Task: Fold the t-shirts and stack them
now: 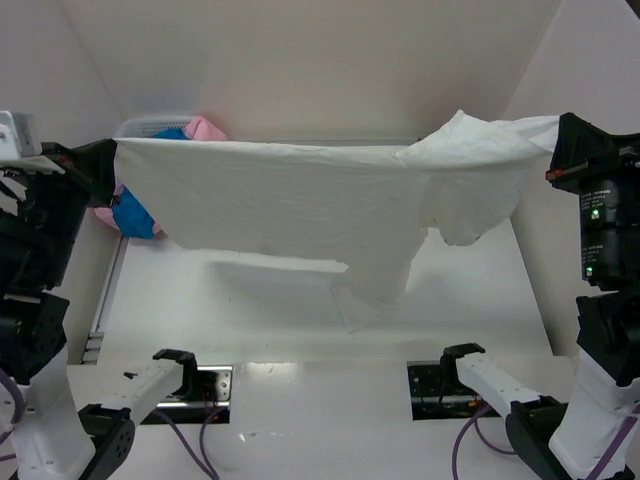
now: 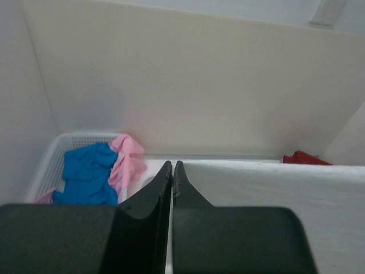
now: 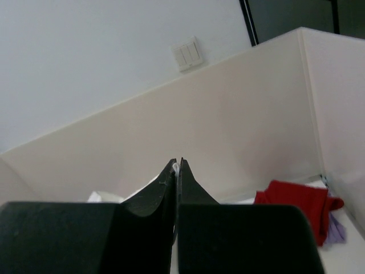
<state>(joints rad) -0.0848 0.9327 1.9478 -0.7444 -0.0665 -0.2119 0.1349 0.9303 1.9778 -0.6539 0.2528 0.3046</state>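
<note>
While the cream-white t-shirt [image 1: 300,205] hangs stretched in the air, the left claw [image 2: 173,166] is pinched fully together on the shirt's left end. Behind that claw and to its left sits the basket [image 2: 45,165], holding a blue shirt [image 2: 85,174] and a pink shirt [image 2: 128,160]. From the left claw the cloth runs taut across to the right claw [image 3: 177,164], which is closed just as tightly on a sliver of white fabric. The cloth bunches near this claw, and one part droops below the span towards the surface [image 1: 250,310]. Beyond the right claw, to its right, lie a red shirt [image 3: 296,202] and a lavender one [image 3: 337,227] touching it.

The likely trouble is a slip. Both grips look to be on narrow edges, so pulling further apart could free one end and drop the shirt in a heap. Uneven lowering could also trap the drooping part underneath and spoil the fold.
</note>
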